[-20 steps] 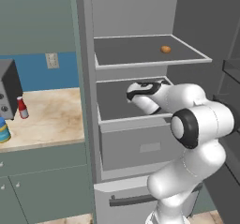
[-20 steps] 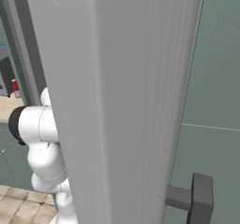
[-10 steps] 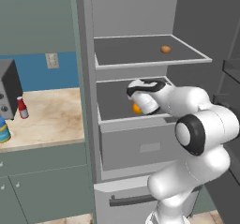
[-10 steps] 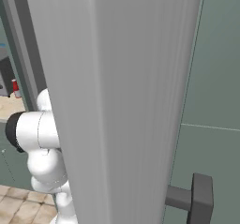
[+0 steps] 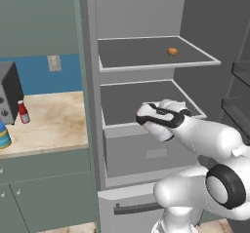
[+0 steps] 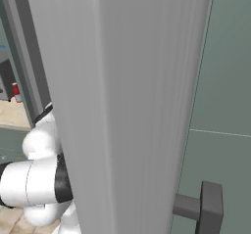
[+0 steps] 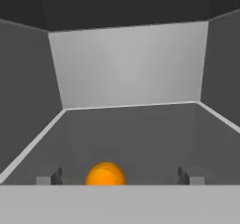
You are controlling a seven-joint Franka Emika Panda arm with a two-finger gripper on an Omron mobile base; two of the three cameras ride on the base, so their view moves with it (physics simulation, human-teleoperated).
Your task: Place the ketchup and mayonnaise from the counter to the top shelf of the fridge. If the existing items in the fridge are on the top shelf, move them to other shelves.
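In the hand view my gripper (image 7: 121, 176) is open, its fingertips (image 7: 56, 176) wide apart. The bright orange fruit (image 7: 106, 174) of the existing items lies between them on the fridge's second shelf (image 7: 140, 129), touched by neither. From the left base my gripper (image 5: 146, 114) hovers at that shelf's (image 5: 132, 100) front edge. The brownish-orange lump (image 5: 172, 51) sits on the top shelf (image 5: 141, 54). The ketchup (image 5: 22, 111) (image 6: 16, 92) and the mayonnaise (image 5: 4, 135) stand on the counter (image 5: 53, 120) at the left.
A black appliance (image 5: 7, 98) stands at the counter's back left. Below the second shelf is the grey drawer (image 5: 146, 154). Door racks (image 5: 239, 90) jut in at the right. The open fridge door (image 6: 137, 105) with its handle (image 6: 208, 208) blocks most of the right base view.
The jaws have opened wide and let go of the orange fruit, which now rests on the second shelf. The hand has drawn back and down toward the shelf's front edge.
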